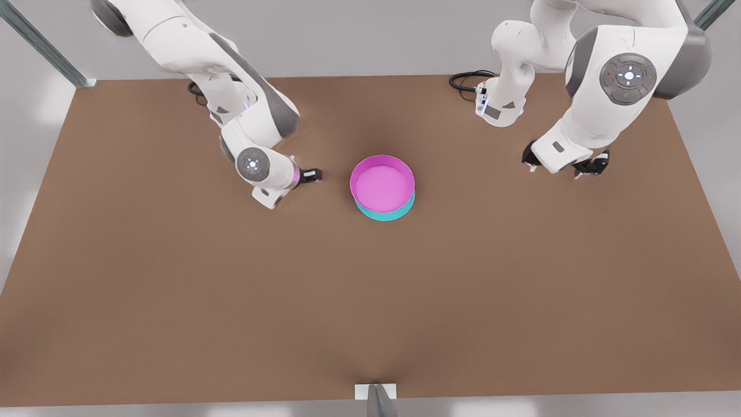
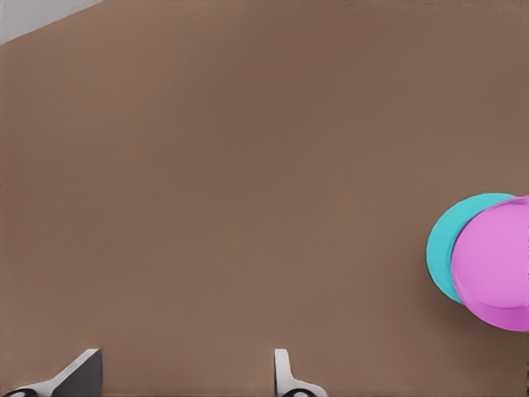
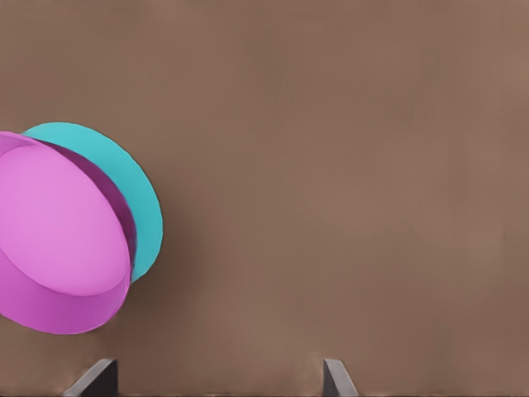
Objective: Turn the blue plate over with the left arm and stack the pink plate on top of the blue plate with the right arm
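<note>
pink plate (image 1: 382,184) atop blue plate (image 1: 385,214) — mid-table (image 1: 173,301)

No readable text, labels, brands or numbers anywhere. Only marks: small symbol-like dots on the round grey joint cap (image 1: 628,78) of the arm at the front view's right, and a similar lit dot pattern on the joint cap (image 1: 253,164) of the arm at the front view's left; neither is legible as a character.
</note>
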